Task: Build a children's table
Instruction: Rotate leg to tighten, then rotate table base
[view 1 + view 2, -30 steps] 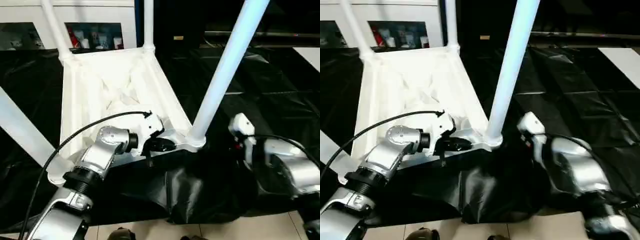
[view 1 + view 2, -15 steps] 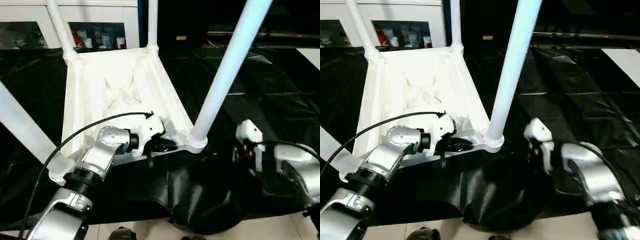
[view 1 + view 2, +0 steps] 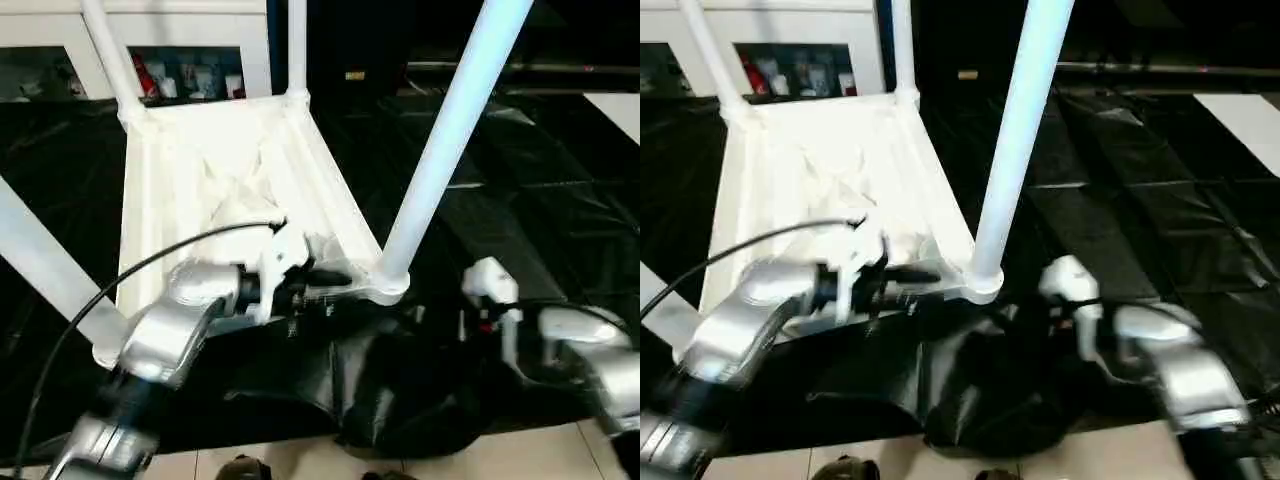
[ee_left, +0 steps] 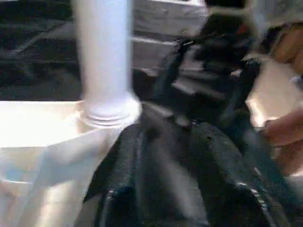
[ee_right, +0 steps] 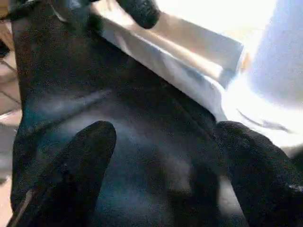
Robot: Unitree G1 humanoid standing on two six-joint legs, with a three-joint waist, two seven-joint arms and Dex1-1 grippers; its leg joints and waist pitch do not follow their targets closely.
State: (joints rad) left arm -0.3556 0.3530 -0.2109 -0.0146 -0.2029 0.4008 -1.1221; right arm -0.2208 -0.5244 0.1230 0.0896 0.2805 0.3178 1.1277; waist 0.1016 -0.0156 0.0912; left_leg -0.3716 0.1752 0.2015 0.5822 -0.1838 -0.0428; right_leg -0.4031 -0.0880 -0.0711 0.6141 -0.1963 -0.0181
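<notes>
Risk, judged: snagging the loose black drape (image 3: 400, 400) or nudging the near-right leg (image 3: 450, 140) askew, given left gripper (image 3: 325, 285) parted at the table's near rim and right gripper (image 5: 161, 156) spread wide beside that corner. Children's table (image 3: 225, 170) inverted on the draped surface, ribbed underside up, 4 white legs socketed, upright.

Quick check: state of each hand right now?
Left hand: at the table top's near edge; partly open.
Right hand: open, holding nothing.
</notes>
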